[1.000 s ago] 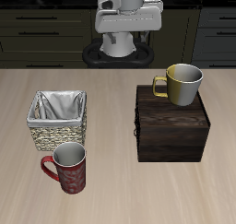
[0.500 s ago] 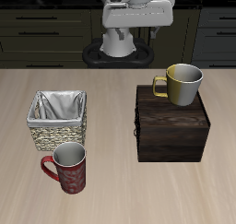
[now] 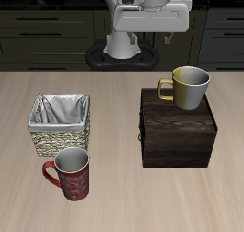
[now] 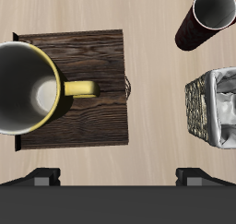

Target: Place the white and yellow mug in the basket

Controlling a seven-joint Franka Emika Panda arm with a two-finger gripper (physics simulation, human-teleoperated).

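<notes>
Gripper point(image 4: 118, 175) is spread wide, holding nothing, well above the table point(image 3: 122, 102). White and yellow mug point(image 3: 188, 86) stands upright on the dark wooden box point(image 3: 177, 131), toward its right side. Basket point(image 3: 59, 124) sits apart on the table, with the red patterned mug point(image 3: 68, 174) just before it.

A simulated kitchen. Behind the pale wood-grain counter point(image 3: 124, 202) runs a row of dark cabinets point(image 3: 43, 31) with drawer fronts and slim bar handles under a black worktop. The things set out are household ones: two mugs point(image 3: 188, 86) point(image 3: 68, 174), a lined wicker basket point(image 3: 59, 124) and a dark wooden box point(image 3: 177, 131).
</notes>
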